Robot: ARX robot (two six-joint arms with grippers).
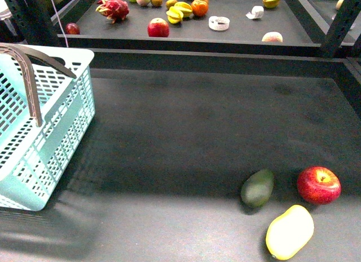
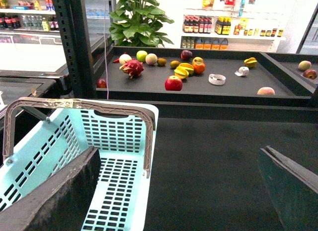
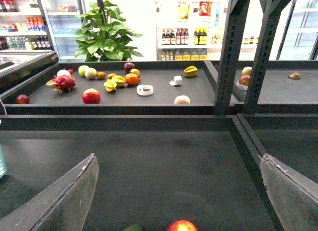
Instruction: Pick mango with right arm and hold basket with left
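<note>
**Yellow mango [image 1: 289,232] to grab, basket [image 1: 51,160] to hold**

Yellow mango lies nearest in the front view, low on the right of the dark table [image 1: 186,132]. It is just beside the green fruit [image 1: 258,187] and the red apple [image 1: 318,184]. The basket sits far over on the left, well apart from the fruit. Neither of my arms shows.

From my left wrist, my left pincer [image 2: 179,151] is spread wide and holds nothing. The basket rim is still well beyond my fingers. I think I should close on that rim gently and not shove the basket away.

From my right wrist, my right pincer [image 3: 178,159] is spread wide too, and empty. I see the red apple and a bit of green fruit at the edge, but no mango. I think I must swing over to the mango, come down over its middle and squeeze softly. It looks smooth and could slip.
</note>
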